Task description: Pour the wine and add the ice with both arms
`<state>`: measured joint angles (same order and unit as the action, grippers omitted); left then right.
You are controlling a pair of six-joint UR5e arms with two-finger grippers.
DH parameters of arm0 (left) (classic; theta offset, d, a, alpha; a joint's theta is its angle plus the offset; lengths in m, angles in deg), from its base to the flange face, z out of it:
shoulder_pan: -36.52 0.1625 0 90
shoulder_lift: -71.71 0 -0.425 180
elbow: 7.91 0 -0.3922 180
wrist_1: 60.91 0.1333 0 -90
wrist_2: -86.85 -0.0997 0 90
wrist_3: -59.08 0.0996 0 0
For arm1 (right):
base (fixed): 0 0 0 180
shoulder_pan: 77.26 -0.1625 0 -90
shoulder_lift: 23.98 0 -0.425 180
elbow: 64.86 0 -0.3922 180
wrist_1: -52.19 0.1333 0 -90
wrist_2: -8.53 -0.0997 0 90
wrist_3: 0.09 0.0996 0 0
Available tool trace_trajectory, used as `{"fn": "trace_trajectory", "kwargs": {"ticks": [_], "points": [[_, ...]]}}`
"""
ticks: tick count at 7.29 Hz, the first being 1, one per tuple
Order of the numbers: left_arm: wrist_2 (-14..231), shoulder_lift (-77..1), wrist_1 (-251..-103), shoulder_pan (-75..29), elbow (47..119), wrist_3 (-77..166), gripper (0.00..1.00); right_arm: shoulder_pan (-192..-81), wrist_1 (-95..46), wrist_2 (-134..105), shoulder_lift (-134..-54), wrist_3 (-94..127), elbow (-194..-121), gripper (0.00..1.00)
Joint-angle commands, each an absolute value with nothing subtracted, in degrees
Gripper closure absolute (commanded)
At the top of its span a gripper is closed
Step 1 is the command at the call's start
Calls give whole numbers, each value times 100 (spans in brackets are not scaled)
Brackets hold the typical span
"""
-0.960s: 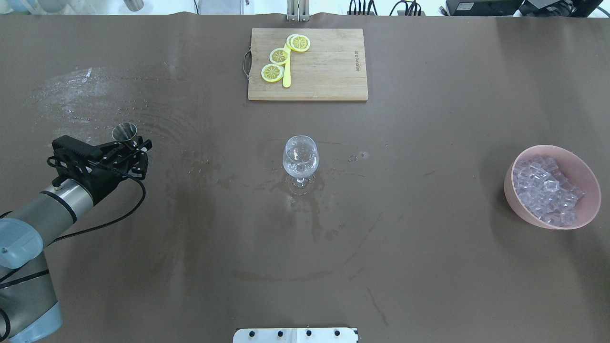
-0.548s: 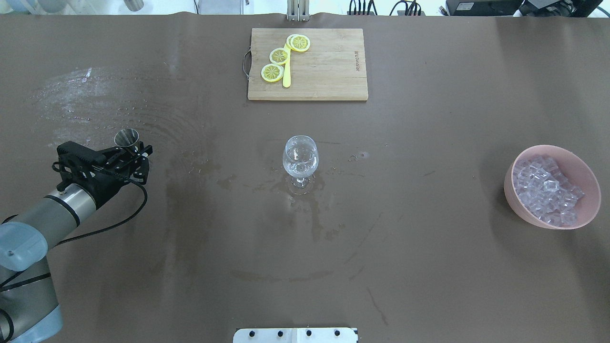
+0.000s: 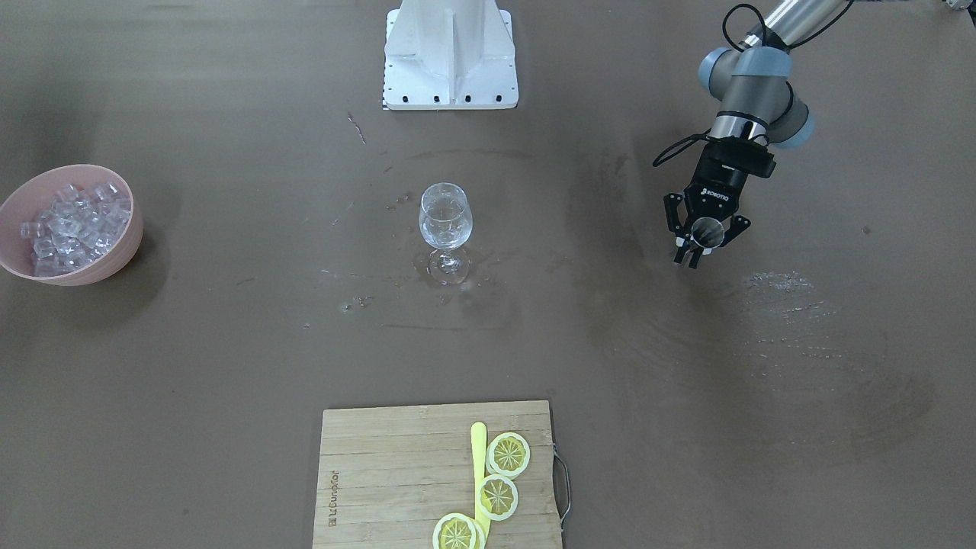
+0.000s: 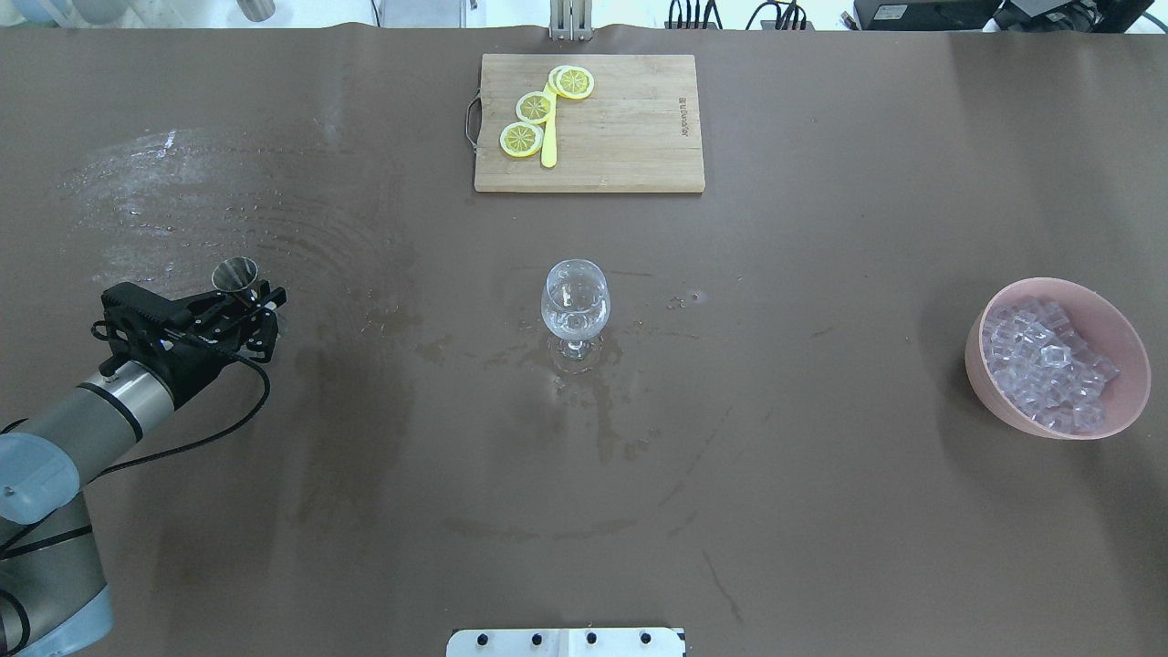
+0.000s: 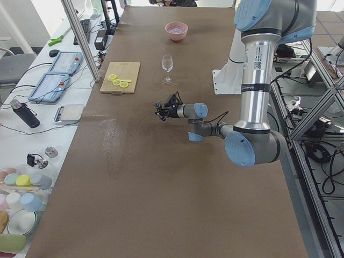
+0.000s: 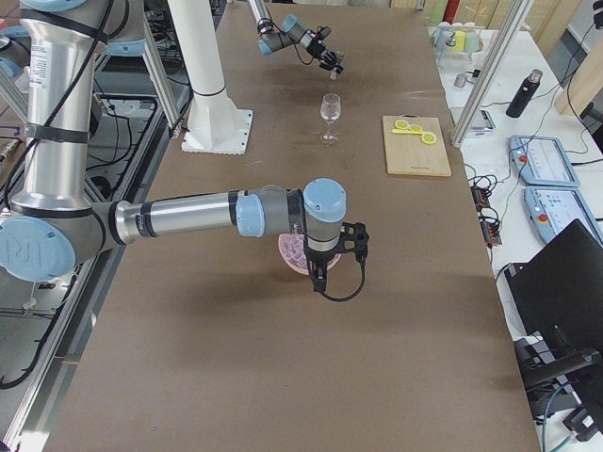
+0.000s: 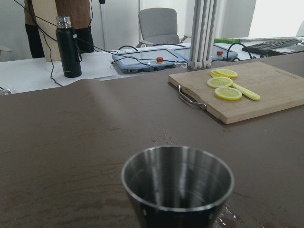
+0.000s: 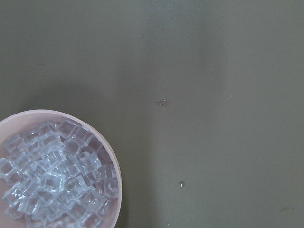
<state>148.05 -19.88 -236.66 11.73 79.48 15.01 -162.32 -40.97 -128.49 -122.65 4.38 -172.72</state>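
Steel cup (image 3: 710, 227), one, is sitting seemingly clamped in left gripper (image 3: 703, 242); right gripper (image 6: 318, 276): cannot tell. One glass (image 4: 575, 299), one bowl (image 4: 990, 397) of ice (image 4: 1045, 365), three lemon slices (image 4: 536, 107) are resting.

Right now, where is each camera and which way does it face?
Front-facing: across table, facing robot; left gripper holds cup.
Overhead: behind robot, looking down; left arm.
Exterior left: table end; left arm nearest.
Exterior right: opposite end; right arm nearest.
Left wrist: low, toward cutting board.
Right wrist: straight down on ice.
Overhead, front share wine glass.
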Motion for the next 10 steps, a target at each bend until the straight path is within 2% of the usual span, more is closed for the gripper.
{"fn": "trace_trajectory", "kwargs": {"ticks": [1,7,8,10], "points": [[14855,-1917,-23871,1173,7832,1513,100,-16234,-4097,-12849,-12268,439,-17279,0],[15013,-2004,-23880,1173,7673,1522,100,-16234,-4097,-12849,-12268,439,-17279,0],[15022,-1996,-23880,1173,7673,1522,92,-16234,-4097,-12849,-12268,430,-17279,0],[15022,-1996,-23880,1173,7673,1522,66,-16234,-4097,-12849,-12259,439,-17279,0]]}}
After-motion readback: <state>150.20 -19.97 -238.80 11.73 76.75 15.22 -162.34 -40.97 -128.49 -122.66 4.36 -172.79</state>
